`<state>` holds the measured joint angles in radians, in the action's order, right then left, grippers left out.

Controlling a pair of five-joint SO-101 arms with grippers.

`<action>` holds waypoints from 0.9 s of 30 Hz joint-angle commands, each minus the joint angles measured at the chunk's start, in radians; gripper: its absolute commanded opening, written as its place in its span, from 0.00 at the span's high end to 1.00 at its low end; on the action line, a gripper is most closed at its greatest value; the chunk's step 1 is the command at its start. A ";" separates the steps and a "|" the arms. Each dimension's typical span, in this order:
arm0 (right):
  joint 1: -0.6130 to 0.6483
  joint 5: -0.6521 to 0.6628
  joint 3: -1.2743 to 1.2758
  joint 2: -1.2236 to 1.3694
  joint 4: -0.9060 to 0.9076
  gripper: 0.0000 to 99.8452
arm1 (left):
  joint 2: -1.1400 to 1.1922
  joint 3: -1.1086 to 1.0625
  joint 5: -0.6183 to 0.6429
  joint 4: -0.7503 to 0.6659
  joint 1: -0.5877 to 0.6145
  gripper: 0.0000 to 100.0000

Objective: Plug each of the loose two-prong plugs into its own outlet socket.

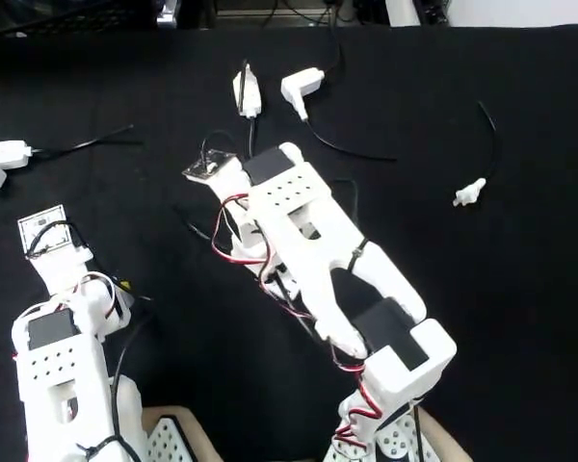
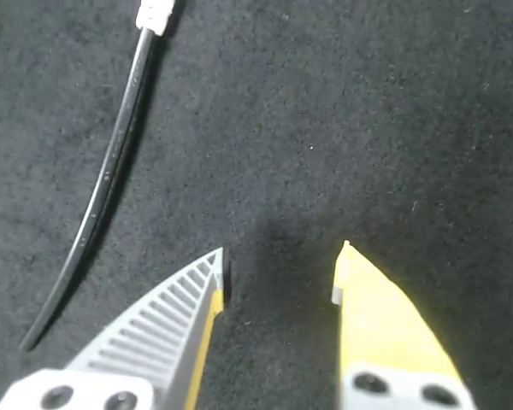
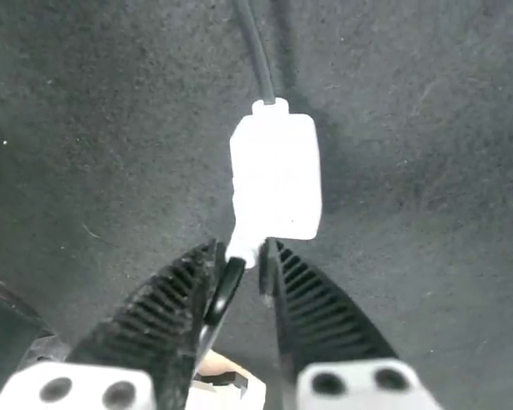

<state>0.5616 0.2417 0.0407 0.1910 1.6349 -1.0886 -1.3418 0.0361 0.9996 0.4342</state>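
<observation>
A white plug block (image 1: 248,91) lies at the back middle of the black cloth, with a black cable leaving its near end. Seen from the right wrist, another block sits just beyond my right gripper (image 3: 242,248), whose dark ribbed fingers are shut on the short white stub at its near end. In the high view the right gripper (image 1: 250,135) reaches in from the lower right. My left gripper (image 2: 280,252) hovers open over bare cloth with nothing between its fingers. A black cable (image 2: 111,179) runs beside it to a white plug end (image 2: 156,13).
An angled white plug (image 1: 302,85) with a cable lies right of the back middle block. A small white plug (image 1: 469,192) sits at the far right. Another white plug (image 1: 2,159) lies at the left edge. Red and black wires hang along the right arm.
</observation>
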 commanded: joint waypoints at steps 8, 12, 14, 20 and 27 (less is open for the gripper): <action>-0.097 0.044 -0.012 0.018 -0.052 0.99 | -0.015 0.005 -0.009 -0.015 -0.013 0.79; -0.077 0.041 -0.019 0.124 -0.075 0.99 | -0.015 0.005 -0.009 -0.015 -0.013 0.79; -0.058 0.038 -0.021 0.176 -0.087 0.99 | -0.015 0.005 -0.009 -0.015 -0.013 0.79; 0.003 0.002 -0.021 0.226 -0.094 0.99 | -0.015 0.007 -0.008 -0.015 -0.013 0.79; 0.014 -0.006 -0.019 0.223 -0.049 0.99 | -0.015 0.007 -0.008 -0.015 -0.013 0.79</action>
<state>0.5631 0.2447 0.0376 0.4242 1.5597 -1.0886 -1.3418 0.0361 0.9996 0.4327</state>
